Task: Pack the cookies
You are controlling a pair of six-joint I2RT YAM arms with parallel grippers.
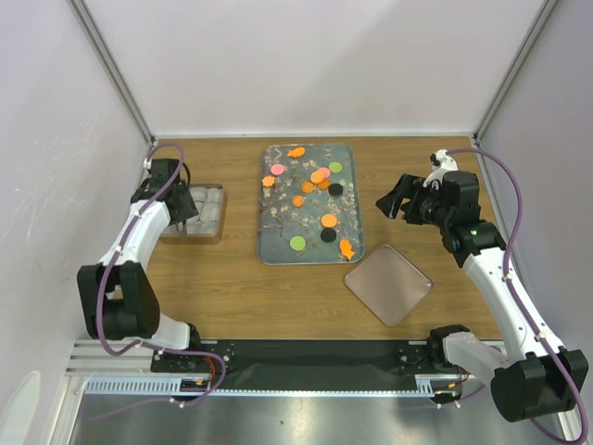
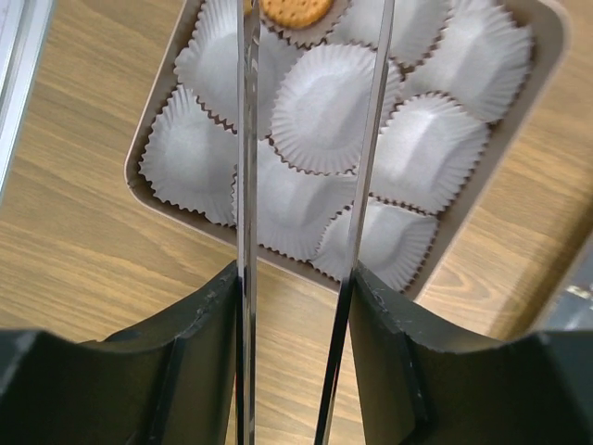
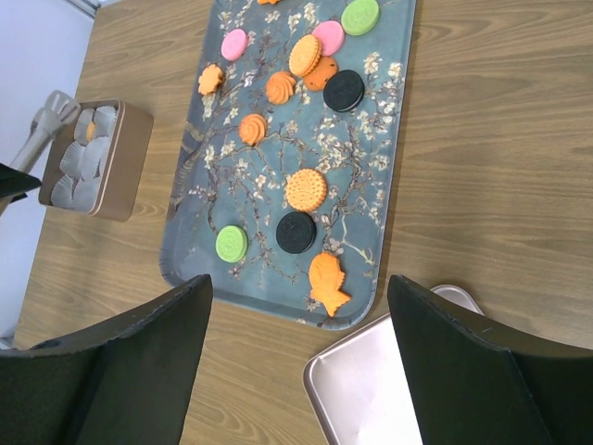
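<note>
Several cookies lie on the floral tray (image 1: 278, 246): an orange disc (image 3: 305, 189), a black one (image 3: 296, 232), a green one (image 3: 231, 244), a pink one (image 3: 234, 44) and an orange fish (image 3: 327, 281). A tan box (image 1: 211, 215) holds white paper cups (image 2: 324, 107). One orange cookie (image 2: 295, 9) lies in a far cup. My left gripper (image 1: 182, 206) hovers over the box, and its long metal blades (image 2: 247, 139) stand apart with nothing between them. My right gripper (image 1: 395, 198) is wide open and empty, above the table to the right of the tray.
A pinkish square lid (image 1: 388, 283) lies flat on the wood near the tray's front right corner; it also shows in the right wrist view (image 3: 389, 389). White walls and metal posts enclose the table on three sides.
</note>
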